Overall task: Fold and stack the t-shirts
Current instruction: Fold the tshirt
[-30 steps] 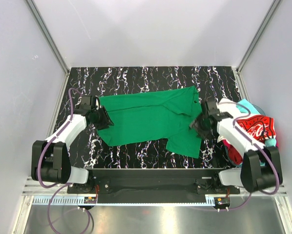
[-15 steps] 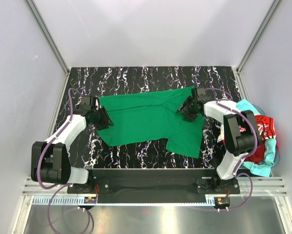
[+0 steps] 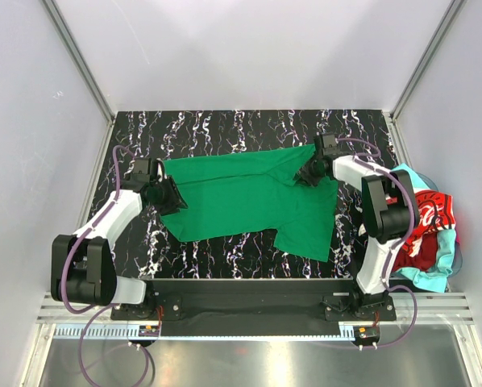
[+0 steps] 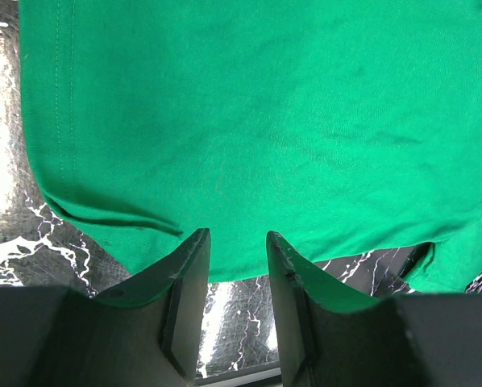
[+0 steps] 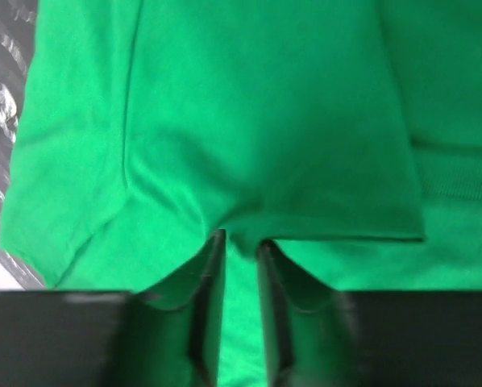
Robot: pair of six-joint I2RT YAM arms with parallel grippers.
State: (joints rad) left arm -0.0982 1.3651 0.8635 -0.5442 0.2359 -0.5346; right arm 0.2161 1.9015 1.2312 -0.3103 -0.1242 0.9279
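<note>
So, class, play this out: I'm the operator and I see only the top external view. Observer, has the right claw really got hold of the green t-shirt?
Observer: Yes. In the right wrist view the right claw is shut on a pinch of the green t-shirt, and the cloth puckers toward its tips.
Operator: And the left claw?
Observer: The left wrist view shows the left claw open, its jaws apart, with the shirt's hem lying across the gap.
Operator: Is the hem flat there?
Observer: Not quite. A small fold sits beside the fingers, over the marbled table.
</note>
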